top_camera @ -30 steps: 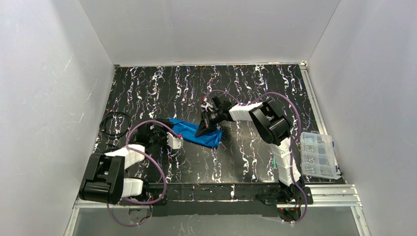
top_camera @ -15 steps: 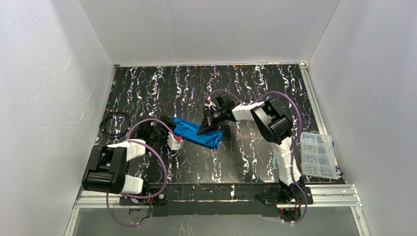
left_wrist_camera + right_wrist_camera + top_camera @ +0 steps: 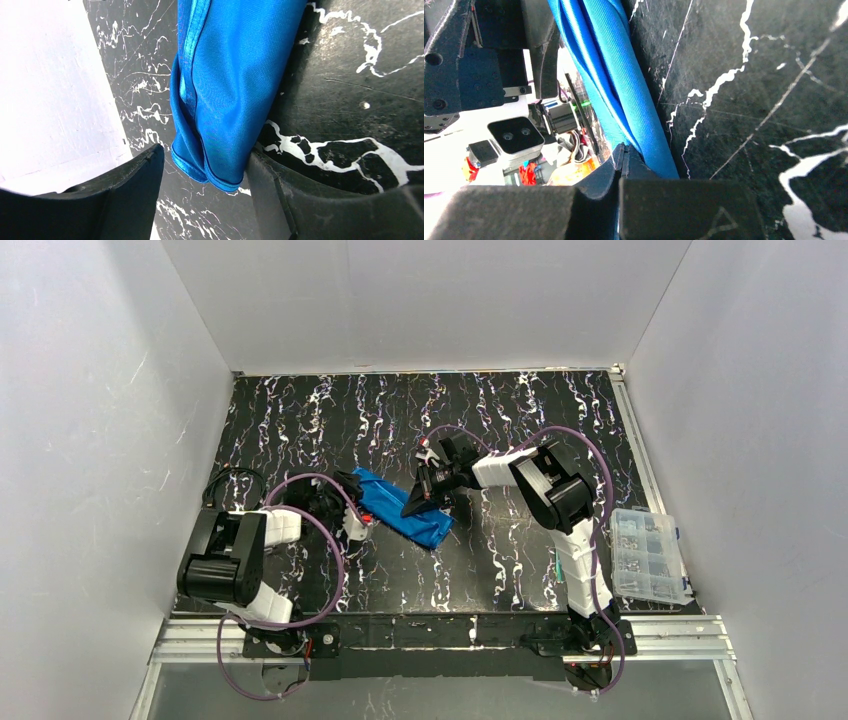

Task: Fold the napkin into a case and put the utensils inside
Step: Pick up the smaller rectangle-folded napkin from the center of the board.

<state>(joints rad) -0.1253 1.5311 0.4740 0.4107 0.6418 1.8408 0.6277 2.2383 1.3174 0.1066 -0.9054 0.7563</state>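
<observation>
The napkin [image 3: 402,510] lies on the black marbled table as a narrow, folded bright blue strip, slanting from back left to front right. My left gripper [image 3: 350,495] is at its left end. In the left wrist view the hemmed end of the napkin [image 3: 225,100] hangs between the left gripper's [image 3: 205,150] open jaws, touching the right finger [image 3: 300,200] and clear of the left one. My right gripper [image 3: 425,498] is shut, its tips pointing down against the napkin's middle; the right wrist view shows the closed fingertips [image 3: 622,155] beside the folds [image 3: 614,90]. No utensils are in view.
A clear plastic compartment box [image 3: 648,555] sits at the table's right edge. A black cable coil [image 3: 232,490] lies at the left, by the white wall. Purple cables loop over both arms.
My left arm has swung back and right, bringing its gripper around the napkin's left end with narrower jaws. The right gripper has stayed shut on the same spot.
</observation>
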